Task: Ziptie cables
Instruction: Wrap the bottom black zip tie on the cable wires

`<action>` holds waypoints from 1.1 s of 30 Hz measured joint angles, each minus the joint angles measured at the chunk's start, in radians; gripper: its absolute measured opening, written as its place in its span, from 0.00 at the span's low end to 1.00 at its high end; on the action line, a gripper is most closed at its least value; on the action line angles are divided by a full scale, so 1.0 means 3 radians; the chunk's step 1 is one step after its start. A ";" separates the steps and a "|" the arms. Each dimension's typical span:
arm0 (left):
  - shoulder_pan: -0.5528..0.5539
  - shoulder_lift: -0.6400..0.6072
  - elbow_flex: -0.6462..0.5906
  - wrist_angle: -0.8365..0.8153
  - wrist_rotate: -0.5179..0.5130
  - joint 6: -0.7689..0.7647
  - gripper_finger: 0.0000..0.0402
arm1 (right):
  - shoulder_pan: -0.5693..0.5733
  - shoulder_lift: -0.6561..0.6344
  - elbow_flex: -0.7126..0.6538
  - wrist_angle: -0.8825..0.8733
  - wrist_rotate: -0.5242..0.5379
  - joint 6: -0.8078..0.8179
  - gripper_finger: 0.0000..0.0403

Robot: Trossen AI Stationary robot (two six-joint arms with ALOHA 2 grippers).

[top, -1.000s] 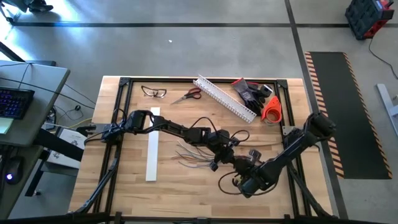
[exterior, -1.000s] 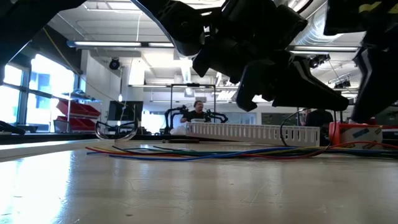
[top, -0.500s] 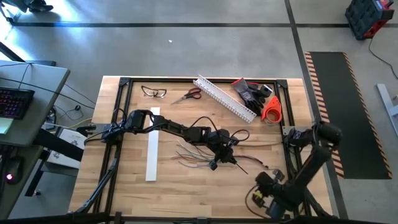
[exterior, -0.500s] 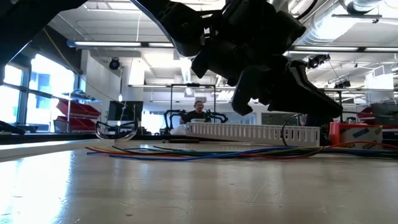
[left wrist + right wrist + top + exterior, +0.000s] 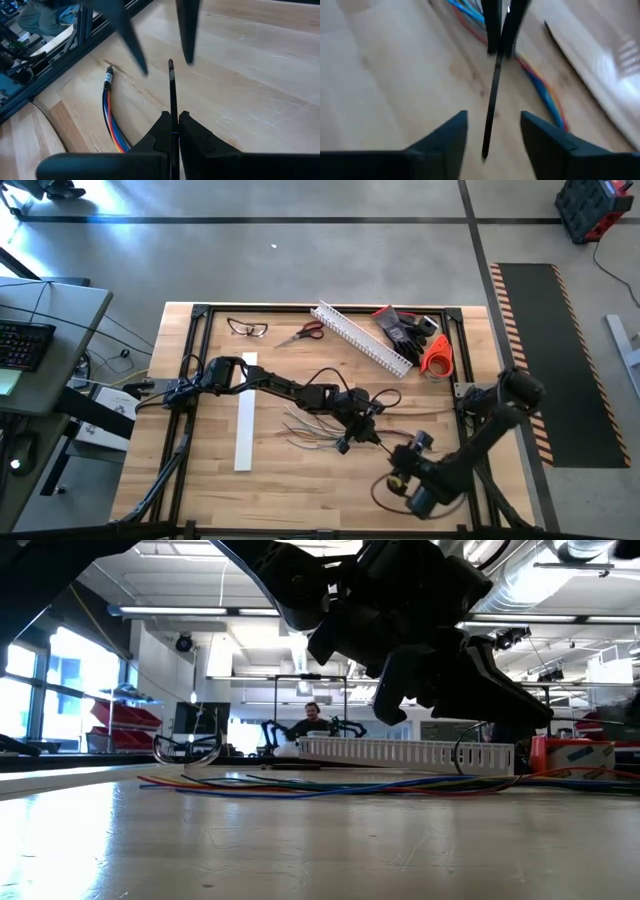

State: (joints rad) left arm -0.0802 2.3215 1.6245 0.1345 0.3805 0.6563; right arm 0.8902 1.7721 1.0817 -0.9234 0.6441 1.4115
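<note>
My left gripper (image 5: pixel 173 117) hangs over the table's middle (image 5: pixel 368 435), shut on a thin, stiff dark ziptie (image 5: pixel 171 95). The ziptie sticks out past it toward the near right. My right gripper (image 5: pixel 492 125) is open at the near right (image 5: pixel 406 456). One finger stands on either side of the ziptie's free end (image 5: pixel 485 150), and I see no touch. The cables (image 5: pixel 310 430), a loose bundle of coloured wires (image 5: pixel 330 787), lie flat on the wood beside the left gripper. One end of them shows in the left wrist view (image 5: pixel 109 107). My left gripper pinches the ziptie near one end (image 5: pixel 173 131) between its two shut fingers. The fingers lie along the strip. The ziptie juts straight out beyond the fingertips, slanting down toward the near right, its free end (image 5: pixel 170 63) in the air between the right gripper's fingers.
A white slotted channel (image 5: pixel 362 338), scissors (image 5: pixel 303 332), glasses (image 5: pixel 247 328), dark gloves (image 5: pixel 405 328) and an orange tape roll (image 5: pixel 437 355) lie along the far edge. A flat white strip (image 5: pixel 245 420) lies at the left. Bare wood shows at the near left.
My right gripper swung away toward the table's near right corner. It then came back toward the ziptie's free end and now stands around it. My left gripper has kept still with the ziptie, and the cables have stayed put.
</note>
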 joint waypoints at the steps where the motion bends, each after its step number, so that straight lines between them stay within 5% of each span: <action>1: -0.0001 0.0001 0.0000 0.0000 0.0000 0.0001 0.00 | -0.0078 0.0000 0.0000 0.0047 -0.0031 -0.0144 0.47; 8: -0.0003 0.0000 0.0000 0.0000 0.0000 -0.0003 0.00 | -0.0519 0.0000 0.0000 0.0305 -0.0118 -0.0766 0.54; 17: -0.0010 0.0000 0.0000 -0.0005 0.0004 0.0000 0.00 | -0.0612 0.0000 0.0000 0.0323 -0.0203 -0.0890 0.35; 24: -0.0015 0.0000 0.0000 -0.0006 0.0003 0.0001 0.00 | -0.0561 0.0000 0.0000 0.0329 -0.0415 -0.0801 0.03; 33: -0.0019 0.0001 0.0000 -0.0005 0.0005 0.0006 0.00 | -0.0213 0.0000 0.0000 0.0268 -0.0398 -0.0061 0.00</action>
State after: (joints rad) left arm -0.0860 2.3217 1.6245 0.1329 0.3820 0.6582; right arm 0.8262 1.7721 1.0817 -0.8429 0.5246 1.3932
